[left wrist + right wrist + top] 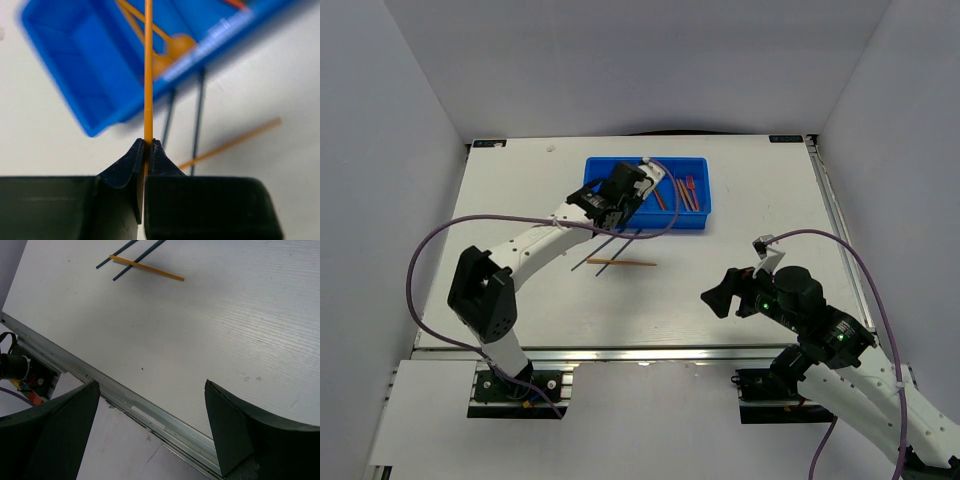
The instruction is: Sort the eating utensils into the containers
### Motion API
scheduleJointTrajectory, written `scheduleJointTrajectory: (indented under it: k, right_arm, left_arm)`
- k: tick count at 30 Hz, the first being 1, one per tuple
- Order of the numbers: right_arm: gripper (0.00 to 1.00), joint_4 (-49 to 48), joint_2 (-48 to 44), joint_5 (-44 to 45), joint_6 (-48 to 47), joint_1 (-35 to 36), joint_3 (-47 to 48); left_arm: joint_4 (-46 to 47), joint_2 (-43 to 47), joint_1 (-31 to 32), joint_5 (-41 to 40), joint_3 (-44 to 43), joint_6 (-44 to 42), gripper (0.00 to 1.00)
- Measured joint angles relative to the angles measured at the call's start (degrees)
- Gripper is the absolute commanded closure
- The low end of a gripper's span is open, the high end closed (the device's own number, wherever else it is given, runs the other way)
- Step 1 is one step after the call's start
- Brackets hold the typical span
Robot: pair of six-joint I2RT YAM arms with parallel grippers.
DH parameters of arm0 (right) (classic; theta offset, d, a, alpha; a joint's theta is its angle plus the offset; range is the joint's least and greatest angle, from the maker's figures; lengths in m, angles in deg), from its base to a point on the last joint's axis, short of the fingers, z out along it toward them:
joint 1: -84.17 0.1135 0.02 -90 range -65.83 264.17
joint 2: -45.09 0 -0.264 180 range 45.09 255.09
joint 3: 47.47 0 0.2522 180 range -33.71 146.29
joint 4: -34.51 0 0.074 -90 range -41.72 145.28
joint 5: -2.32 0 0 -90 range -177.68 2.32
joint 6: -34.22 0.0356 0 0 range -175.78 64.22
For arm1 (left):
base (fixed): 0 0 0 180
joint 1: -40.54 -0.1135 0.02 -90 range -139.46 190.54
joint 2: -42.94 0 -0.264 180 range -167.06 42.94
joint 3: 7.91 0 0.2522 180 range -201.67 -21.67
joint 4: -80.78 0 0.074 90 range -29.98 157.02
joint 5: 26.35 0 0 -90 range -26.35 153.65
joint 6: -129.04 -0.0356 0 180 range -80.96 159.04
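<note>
Three loose sticks counted on the white table (520,200), just beside the near wall of the blue tray (705,200): two dark blue sticks (612,248) side by side, plus a loose orange stick (622,263) lying across their near ends. Found several red and orange utensils (685,192) in the tray's right-hand compartments. Saw another orange utensil (174,47) with a broad head further left, type unclear through blur. Noted a purple cable (428,242) looping from the left arm and over the tray.

Located the left gripper (148,150) above the tray's left part, fingers pinched almost together on a held orange stick (148,70), gripped near one end, remainder pointing out over the tray.

Located the right gripper (150,425) raised over the table's near right area, well apart from tray and sticks, fingers (235,435) spread fully wide, holding and touching nothing.
</note>
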Motion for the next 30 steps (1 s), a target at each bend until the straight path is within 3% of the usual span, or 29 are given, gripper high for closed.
scheduleJointTrajectory:
  k: [6,12,20,25,30]
  right_arm:
    - [0.11,0.0,0.0,0.2,0.0,0.0,0.0]
    - [0.11,0.9,0.0,0.2,0.0,0.0,0.0]
    - [0.11,1.5,0.0,0.4,0.1,0.0,0.1]
    - [0.11,2.3,-0.3,0.4,0.2,0.0,0.1]
    - [0.11,2.3,-0.2,0.4,0.2,0.0,0.1]
  left_arm:
    - [7.1,-1.8,-4.0,-11.0,-7.2,9.1,1.0]
    - [11.1,-10.8,-12.2,-13.6,-16.5,20.1,1.0]
    - [14.7,-21.6,-13.9,-12.9,-16.7,26.6,1.0]
    - [17.4,-22.4,-13.8,-11.8,-13.1,29.5,1.0]
    - [18.7,-21.3,-13.9,-11.4,-10.1,32.2,0.89]
